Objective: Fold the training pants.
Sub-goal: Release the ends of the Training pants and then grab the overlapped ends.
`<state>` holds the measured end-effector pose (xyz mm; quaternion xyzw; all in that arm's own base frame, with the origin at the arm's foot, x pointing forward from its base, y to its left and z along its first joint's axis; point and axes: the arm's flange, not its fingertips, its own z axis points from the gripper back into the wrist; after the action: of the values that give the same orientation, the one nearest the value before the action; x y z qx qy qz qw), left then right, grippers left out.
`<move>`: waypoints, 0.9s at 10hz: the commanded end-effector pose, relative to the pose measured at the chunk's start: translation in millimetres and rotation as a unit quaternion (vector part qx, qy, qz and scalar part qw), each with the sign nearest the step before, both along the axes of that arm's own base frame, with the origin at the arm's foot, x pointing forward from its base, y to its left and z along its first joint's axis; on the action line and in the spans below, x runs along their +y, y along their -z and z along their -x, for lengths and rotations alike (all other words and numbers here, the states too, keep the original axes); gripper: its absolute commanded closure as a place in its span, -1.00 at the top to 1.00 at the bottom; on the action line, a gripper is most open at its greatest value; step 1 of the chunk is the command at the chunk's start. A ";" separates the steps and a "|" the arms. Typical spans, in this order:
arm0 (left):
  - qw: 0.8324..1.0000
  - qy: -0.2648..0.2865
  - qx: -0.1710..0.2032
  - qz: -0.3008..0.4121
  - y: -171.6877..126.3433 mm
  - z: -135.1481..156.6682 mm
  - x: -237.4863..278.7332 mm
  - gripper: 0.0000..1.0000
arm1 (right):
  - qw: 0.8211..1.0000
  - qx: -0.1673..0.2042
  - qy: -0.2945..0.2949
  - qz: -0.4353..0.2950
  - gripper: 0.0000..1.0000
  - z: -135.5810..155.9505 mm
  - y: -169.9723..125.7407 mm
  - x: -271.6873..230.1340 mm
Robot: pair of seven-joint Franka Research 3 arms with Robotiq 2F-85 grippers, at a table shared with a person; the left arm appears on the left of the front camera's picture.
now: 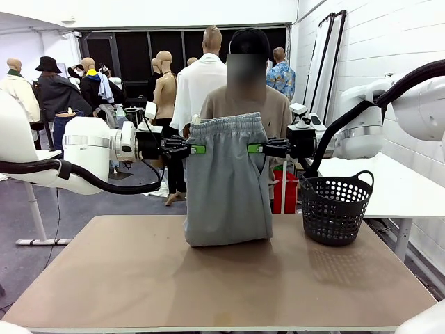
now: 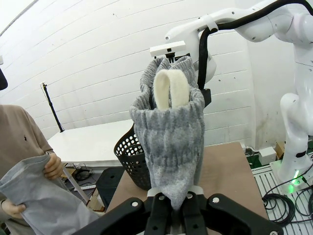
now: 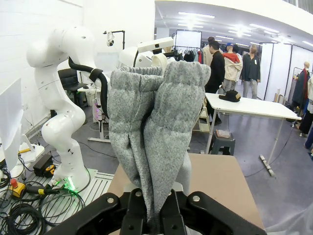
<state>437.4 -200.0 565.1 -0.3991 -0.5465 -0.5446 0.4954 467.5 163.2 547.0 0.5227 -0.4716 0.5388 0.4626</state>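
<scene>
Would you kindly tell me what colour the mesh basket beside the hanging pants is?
Black; the mesh basket shows best in the front view.

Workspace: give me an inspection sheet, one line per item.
Surface: brown table, carrying a basket.
Job's things: training pants hang by the waistband, leg ends held up by the person behind the table.
Clutter: black mesh basket at the table's far right corner.
Grippers: left gripper and right gripper each shut on a waistband side.
Cables: black hose along the left arm; loose cables on the floor.
Surroundings: person behind the pants; white table beyond.
</scene>
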 end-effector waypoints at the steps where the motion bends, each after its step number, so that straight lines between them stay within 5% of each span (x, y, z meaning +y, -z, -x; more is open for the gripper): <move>1: 1.000 0.002 -0.003 0.002 -1.7 2.0 0.2 -1.00 | 1.000 -0.002 -0.001 -0.001 -1.00 0.7 -1.1 0.4; 9: 1.000 0.002 -0.003 0.002 -1.7 2.0 0.2 -1.00 | 1.000 -0.002 -0.001 -0.001 -1.00 0.7 -1.1 0.4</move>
<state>437.4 -200.0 565.1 -0.3991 -0.5465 -0.5447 0.4954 467.5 163.2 547.0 0.5227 -0.4716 0.5388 0.4626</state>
